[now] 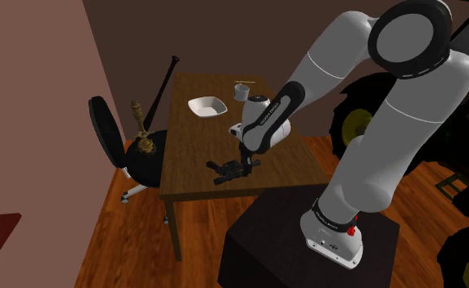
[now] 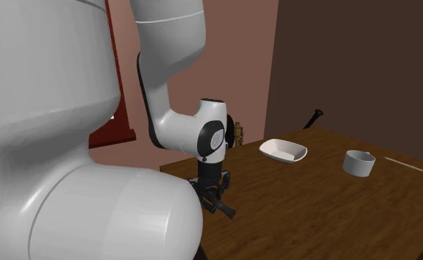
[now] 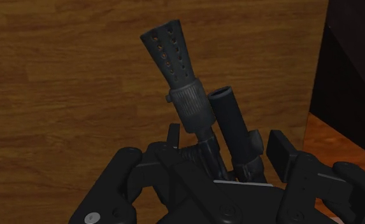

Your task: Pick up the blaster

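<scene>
Indoors, brown walls (image 1: 28,98); wooden table (image 1: 193,155) bears black blaster (image 1: 228,169), white bowl (image 1: 207,106).

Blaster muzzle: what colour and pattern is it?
The blaster muzzle is black with rows of small holes; best in the wrist view.

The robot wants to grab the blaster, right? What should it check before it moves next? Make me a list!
1. Gripper down at the blaster: ok.
2. Blaster between the fingers: ok.
3. Fingers squeezing it: not ok, they stand apart.
4. Blaster lying on the table: ok.
5. Bowl and cup out of the way: ok.
</scene>
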